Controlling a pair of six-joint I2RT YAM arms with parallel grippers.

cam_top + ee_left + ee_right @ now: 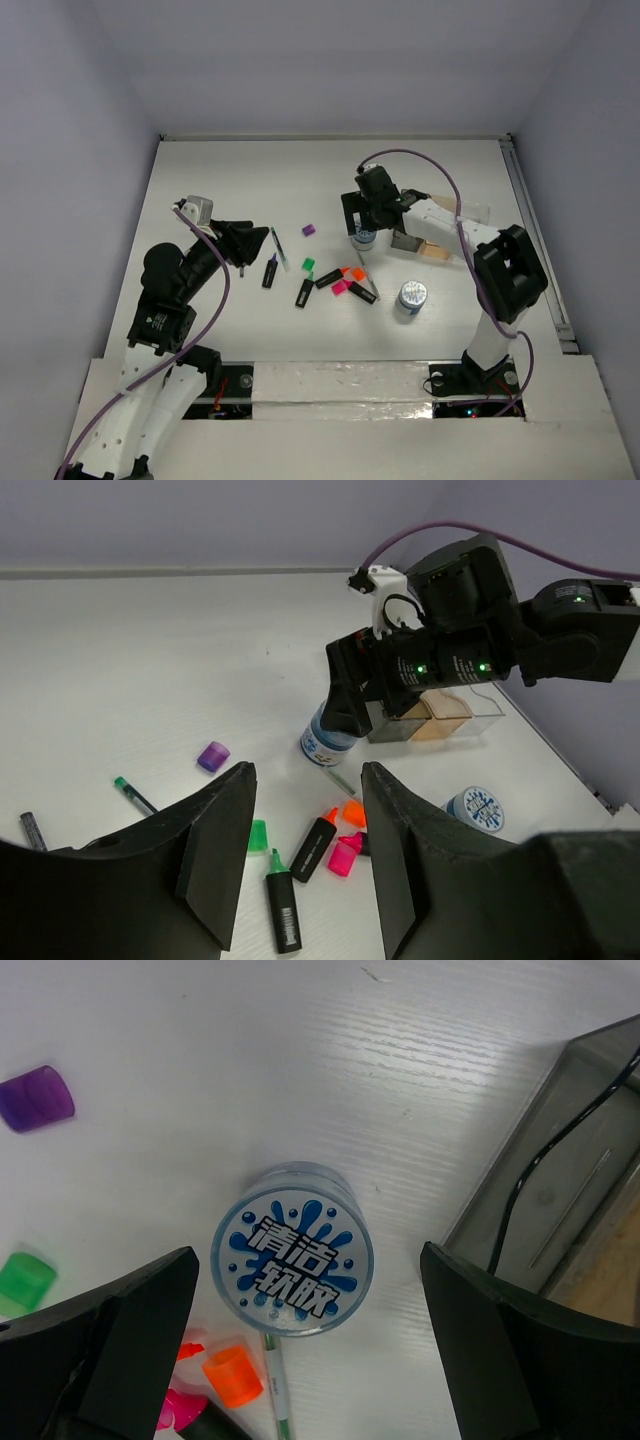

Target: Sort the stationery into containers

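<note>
White worktop (pixel 220 180), pale lilac walls (pixel 330 60). Highlighters (pixel 304 293) scattered mid-table, toward the near edge. Left gripper (pixel 308 780) partly open, empty. Right gripper (pixel 307 1255) spread wide over blue-and-white tub (pixel 292 1263), beside clear box (pixel 490 705) toward right edge.

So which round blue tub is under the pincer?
The tub beside the grey holder, under the right pincer; the other tub sits alone, away from it.

Overhead, two wrist views; shared tub (pixel 292 1260)
</note>
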